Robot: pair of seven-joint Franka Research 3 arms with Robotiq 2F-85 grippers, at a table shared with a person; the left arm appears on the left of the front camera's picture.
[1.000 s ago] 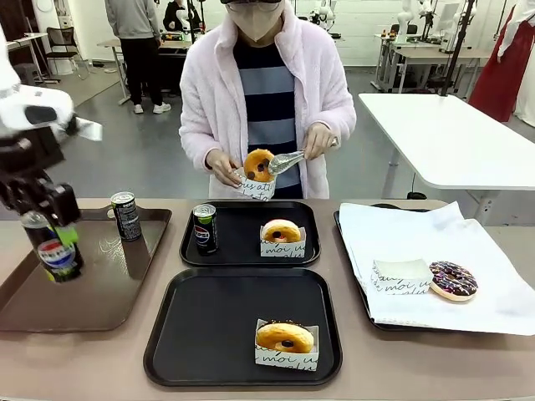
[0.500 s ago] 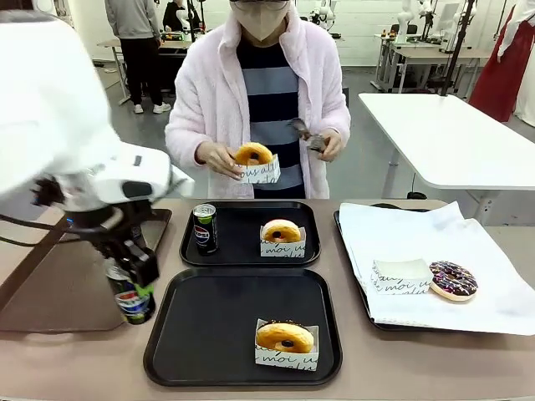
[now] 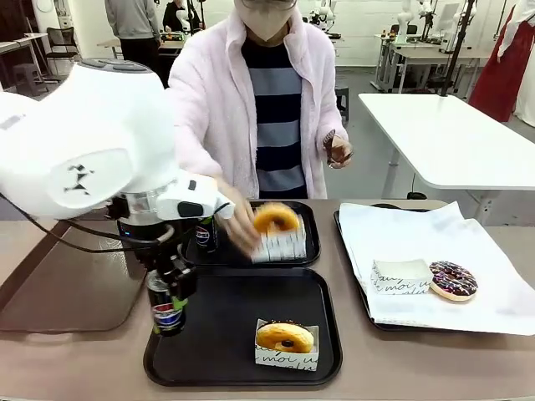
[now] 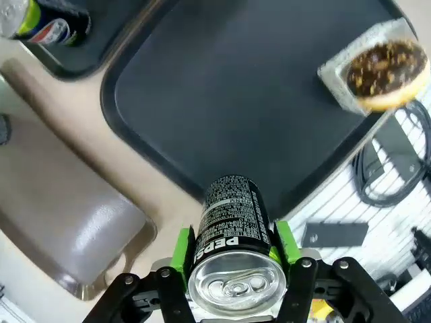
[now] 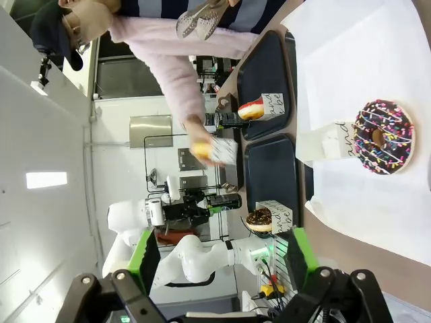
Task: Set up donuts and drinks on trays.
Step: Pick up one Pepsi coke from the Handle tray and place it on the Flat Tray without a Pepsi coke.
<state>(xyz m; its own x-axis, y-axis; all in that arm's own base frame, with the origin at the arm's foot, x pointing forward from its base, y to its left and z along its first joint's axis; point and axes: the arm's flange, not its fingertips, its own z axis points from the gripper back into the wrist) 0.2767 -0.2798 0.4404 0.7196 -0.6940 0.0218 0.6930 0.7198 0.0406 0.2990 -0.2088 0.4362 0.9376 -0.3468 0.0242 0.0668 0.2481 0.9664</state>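
my left gripper [image 4: 232, 252] is clamped on an upright pepsi can [image 4: 232, 215], over the near black tray's [image 3: 226, 326] left rim. the can looks rigid, smooth and probably slippery, so a side grip near its top suits it. there is bare tray floor left of the donut [image 3: 286, 337]; the person's hand [image 3: 241, 227] crowds the far tray [image 3: 311, 219]. my right gripper [image 5: 222, 262] gapes, empty.

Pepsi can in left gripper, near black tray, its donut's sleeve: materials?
Can: metal, likely aluminium; shiny silver top with pull tab, glossy black printed wall.
Tray: probably plastic; dull black, moulded raised rim, rounded corners.
Sleeve: thin white paper or card; matte, folded edges, printed script.
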